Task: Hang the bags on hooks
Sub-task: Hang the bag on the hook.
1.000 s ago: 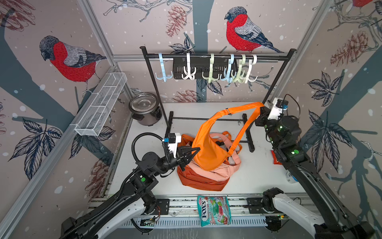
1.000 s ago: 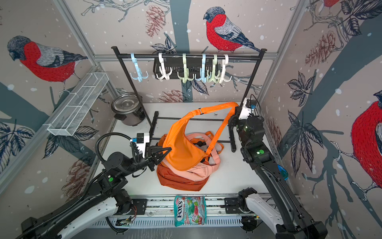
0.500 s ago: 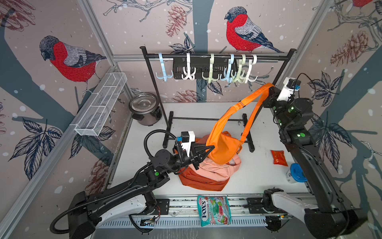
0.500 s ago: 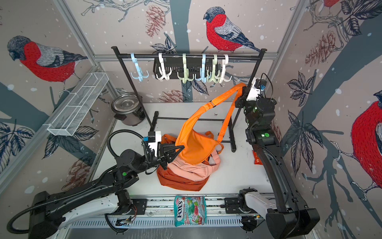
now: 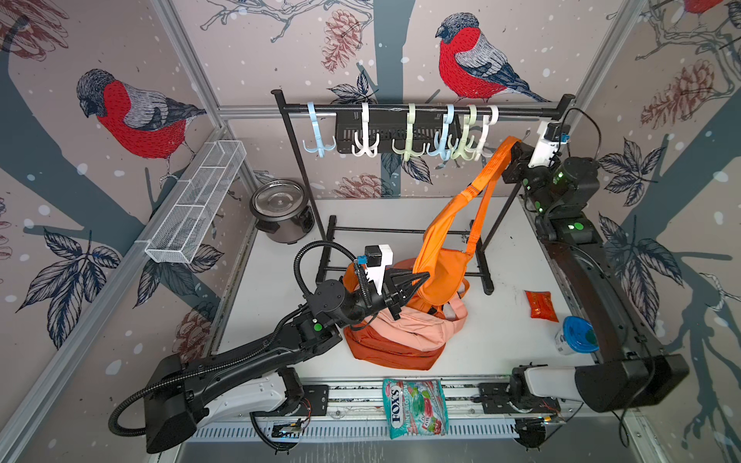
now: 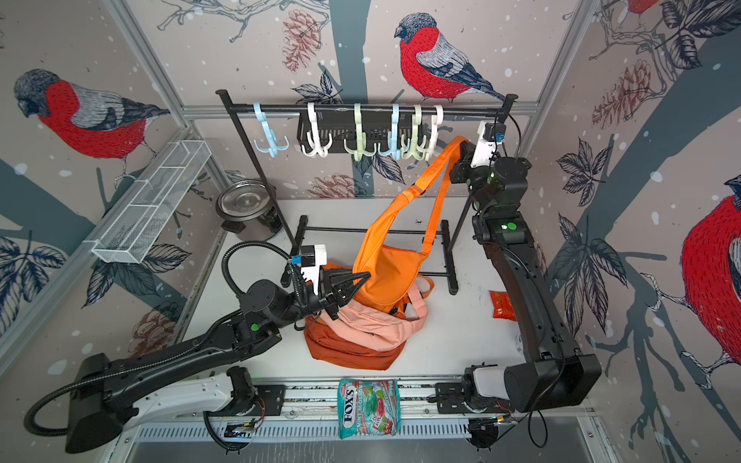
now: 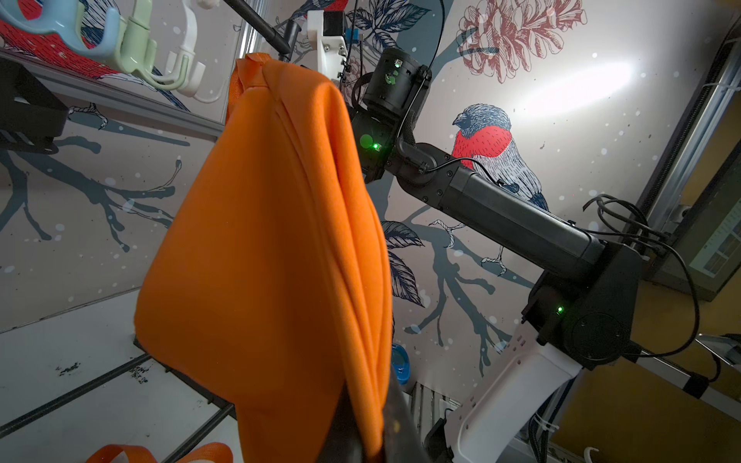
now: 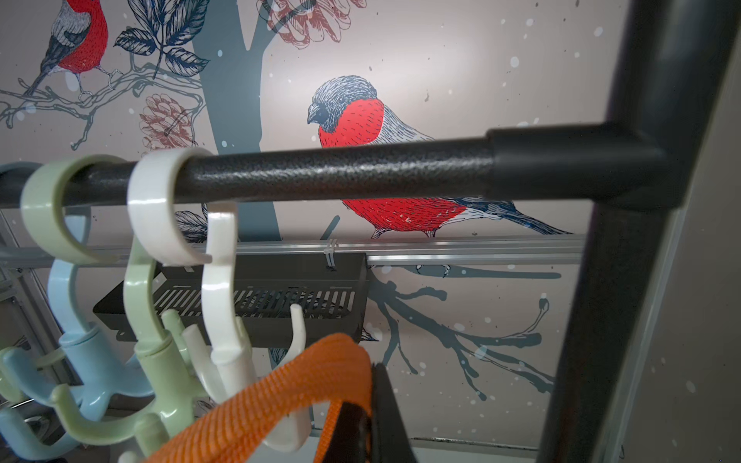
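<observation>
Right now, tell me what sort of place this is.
Likely a robot test cell, not a real room: two arms bolted to a rail, bird wallpaper on metal-framed panels, and a rack of hooks on the table.

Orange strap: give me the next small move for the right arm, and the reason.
Probably carry the right hand sideways along the rail so the strap loop passes over a prong of the white hook, then lower. The hand is shut on the strap, raised just beside that hook, and no prong is through the loop yet.
</observation>
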Robot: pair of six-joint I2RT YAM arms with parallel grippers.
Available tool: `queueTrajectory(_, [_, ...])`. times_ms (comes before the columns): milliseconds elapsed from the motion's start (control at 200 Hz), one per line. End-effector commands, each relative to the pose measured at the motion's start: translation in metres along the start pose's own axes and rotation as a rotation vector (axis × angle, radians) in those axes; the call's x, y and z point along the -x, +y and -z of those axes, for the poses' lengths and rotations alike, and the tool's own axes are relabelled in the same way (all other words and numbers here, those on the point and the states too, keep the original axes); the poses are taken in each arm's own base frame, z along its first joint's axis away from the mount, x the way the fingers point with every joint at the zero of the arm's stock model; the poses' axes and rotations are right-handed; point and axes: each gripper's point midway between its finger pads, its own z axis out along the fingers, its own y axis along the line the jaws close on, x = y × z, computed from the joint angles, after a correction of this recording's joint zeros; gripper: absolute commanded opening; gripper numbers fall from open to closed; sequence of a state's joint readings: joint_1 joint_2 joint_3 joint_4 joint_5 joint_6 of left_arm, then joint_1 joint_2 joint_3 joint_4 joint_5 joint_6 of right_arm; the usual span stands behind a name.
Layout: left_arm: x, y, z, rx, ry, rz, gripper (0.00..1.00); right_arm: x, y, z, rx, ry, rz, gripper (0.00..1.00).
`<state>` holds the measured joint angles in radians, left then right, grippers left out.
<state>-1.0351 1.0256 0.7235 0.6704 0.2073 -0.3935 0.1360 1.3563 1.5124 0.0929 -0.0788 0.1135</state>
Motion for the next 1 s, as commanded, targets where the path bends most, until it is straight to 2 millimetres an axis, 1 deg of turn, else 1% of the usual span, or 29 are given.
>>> queueTrajectory(0, [0.011,-0.005,-0.005,-0.018,-0.030,0.019,0.00,0.001,0.004,-0.007,0.027,-0.003,0.022,0.03])
queueTrajectory(185, [0.004,-0.002,-0.013,-0.015,-0.002,0.051,0.00,-0.019,0.007,-0.022,0.057,0.063,0.031,0.03])
queueTrajectory(340, [0.000,0.003,-0.015,0.002,0.006,0.074,0.00,-0.039,0.006,-0.033,0.063,0.125,0.038,0.03])
queueTrajectory(445, [-0.001,0.004,-0.015,0.005,0.006,0.089,0.00,-0.048,0.008,-0.037,0.075,0.161,0.039,0.03])
queueTrajectory(691, [-0.011,0.013,-0.014,0.051,0.033,0.125,0.00,-0.066,0.012,-0.036,0.077,0.198,0.038,0.03])
queueTrajectory(891, [-0.017,0.020,-0.014,0.085,0.050,0.142,0.00,-0.070,0.010,-0.027,0.053,0.200,0.030,0.04])
queueTrajectory(936, [-0.019,0.022,-0.014,0.095,0.056,0.147,0.00,-0.070,0.009,-0.024,0.043,0.199,0.030,0.06])
queueTrajectory(996, [-0.024,0.024,-0.015,0.102,0.065,0.149,0.00,-0.070,0.005,-0.020,0.015,0.199,0.031,0.13])
